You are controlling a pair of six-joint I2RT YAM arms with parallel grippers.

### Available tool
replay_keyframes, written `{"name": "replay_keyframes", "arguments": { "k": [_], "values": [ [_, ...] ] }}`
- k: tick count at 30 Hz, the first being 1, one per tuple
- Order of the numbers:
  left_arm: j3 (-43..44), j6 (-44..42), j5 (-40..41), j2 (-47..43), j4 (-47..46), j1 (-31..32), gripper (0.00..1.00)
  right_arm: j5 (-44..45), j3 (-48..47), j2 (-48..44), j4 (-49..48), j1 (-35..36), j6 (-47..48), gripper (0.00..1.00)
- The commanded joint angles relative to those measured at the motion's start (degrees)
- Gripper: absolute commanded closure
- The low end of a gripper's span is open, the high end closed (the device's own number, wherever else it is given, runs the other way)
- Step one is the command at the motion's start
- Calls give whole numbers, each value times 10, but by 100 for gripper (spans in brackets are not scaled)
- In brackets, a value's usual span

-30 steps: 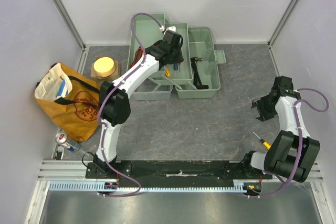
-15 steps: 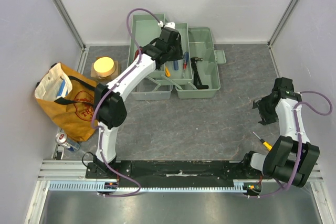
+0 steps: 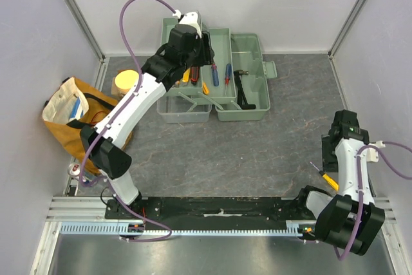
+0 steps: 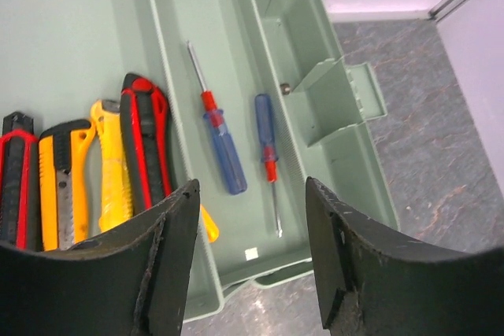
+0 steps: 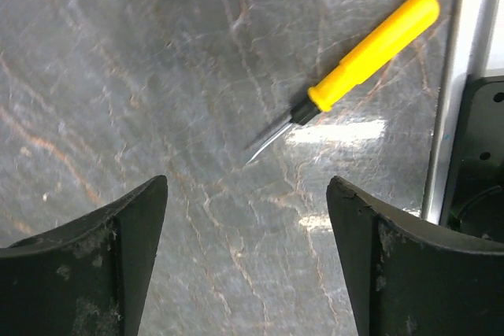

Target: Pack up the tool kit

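Screwdriver [image 5: 370, 45] with smooth yellow handle lies ahead of spread right gripper [image 5: 246, 188]; left wrist view reveals ribbed knives [image 4: 146, 143] beside spread left gripper [image 4: 250, 194].

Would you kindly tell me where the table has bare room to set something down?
Bare: the table between the toolbox and the arm bases, and right of the toolbox toward the wall. Crowded: the left edge, with the cloth bag and can, and beside the right arm, where a yellow screwdriver lies.
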State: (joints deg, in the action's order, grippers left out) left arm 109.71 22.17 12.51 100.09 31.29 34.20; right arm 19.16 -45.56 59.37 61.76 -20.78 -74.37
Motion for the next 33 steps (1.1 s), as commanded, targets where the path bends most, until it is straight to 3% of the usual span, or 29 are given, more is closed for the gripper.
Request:
{"name": "replay_keyframes", "arguments": {
  "k": [1,9,19,33],
  "values": [
    [-42,-28,0,-21,18,-8,38,78,28,-6,13,-6,-102,13],
    [-64,-2,-65,-17,25,-18,38,114,66,26,-3,-12,-161,25],
    [-67,16,-106,-8,27,-43,38,129,82,45,-17,-35,-179,26],
    [-70,46,-156,3,27,-98,39,84,122,107,-79,-57,-204,36]
  ]
}}
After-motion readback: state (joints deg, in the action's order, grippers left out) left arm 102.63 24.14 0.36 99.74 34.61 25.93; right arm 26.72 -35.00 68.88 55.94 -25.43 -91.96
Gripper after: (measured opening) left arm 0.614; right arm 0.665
